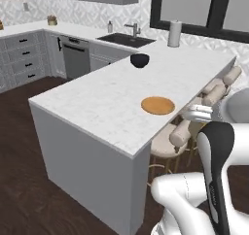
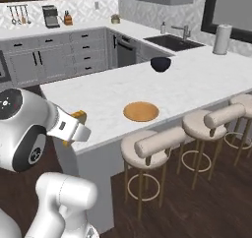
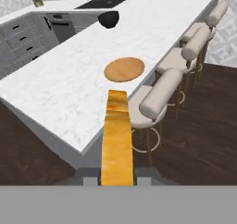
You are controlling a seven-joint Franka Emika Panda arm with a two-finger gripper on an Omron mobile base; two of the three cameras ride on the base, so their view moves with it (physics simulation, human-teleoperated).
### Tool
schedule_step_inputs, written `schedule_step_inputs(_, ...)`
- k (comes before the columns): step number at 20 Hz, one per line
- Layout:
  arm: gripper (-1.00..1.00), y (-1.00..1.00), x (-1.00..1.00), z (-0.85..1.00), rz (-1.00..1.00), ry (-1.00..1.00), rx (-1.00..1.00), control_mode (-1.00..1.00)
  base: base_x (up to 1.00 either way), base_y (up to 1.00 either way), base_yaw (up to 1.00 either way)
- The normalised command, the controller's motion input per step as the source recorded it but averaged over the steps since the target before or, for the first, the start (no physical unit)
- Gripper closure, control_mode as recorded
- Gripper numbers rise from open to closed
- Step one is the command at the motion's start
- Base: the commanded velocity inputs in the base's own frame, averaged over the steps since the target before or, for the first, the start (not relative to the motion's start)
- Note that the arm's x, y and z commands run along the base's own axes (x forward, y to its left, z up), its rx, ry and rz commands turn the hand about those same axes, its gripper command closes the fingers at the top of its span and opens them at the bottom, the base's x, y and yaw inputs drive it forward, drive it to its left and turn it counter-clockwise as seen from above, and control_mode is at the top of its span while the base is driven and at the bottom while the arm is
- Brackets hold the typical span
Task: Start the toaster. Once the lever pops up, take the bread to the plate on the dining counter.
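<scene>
My gripper (image 3: 118,179) is shut on the bread (image 3: 117,135), a tan toast slice seen edge-on and reaching forward from between the fingertips. In the right base view the gripper (image 2: 75,127) hangs at the near corner of the dining counter (image 2: 98,95), with a bit of the bread (image 2: 78,116) showing at its tip. The round orange-tan plate (image 3: 124,69) lies on the marble top ahead of the bread, near the stool-side edge, with nothing on it. The plate (image 1: 157,105) (image 2: 141,111) sits left of the hand (image 1: 197,113) in the left base view. The toaster is out of view.
A black bowl (image 1: 139,60) (image 2: 160,64) stands further along the counter. A paper towel roll (image 2: 222,39) and a sink (image 2: 172,42) are at the far end. Padded bar stools (image 2: 147,148) (image 3: 155,98) line the counter's near side over dark wood floor.
</scene>
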Motion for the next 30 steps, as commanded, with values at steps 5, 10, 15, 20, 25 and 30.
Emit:
schedule_step_inputs(5,1.0,0.0,0.0,0.0,0.0,0.0,0.0,1.0,0.15,-0.81,0.51)
schedule_step_inputs(10,1.0,0.0,0.0,0.0,0.0,0.0,0.0,1.0,0.07,-0.85,0.5)
schedule_step_inputs(15,1.0,0.0,0.0,0.0,0.0,0.0,0.0,1.0,0.0,-0.76,0.54)
schedule_step_inputs(20,1.0,0.0,0.0,0.0,0.0,0.0,0.0,1.0,0.0,-0.75,0.55)
schedule_step_inputs(25,1.0,0.0,0.0,0.0,0.0,0.0,0.0,1.0,0.0,-0.91,0.44)
schedule_step_inputs(30,1.0,-1.0,0.4,-0.23,0.32,0.0,0.31,-1.0,0.0,0.0,0.0)
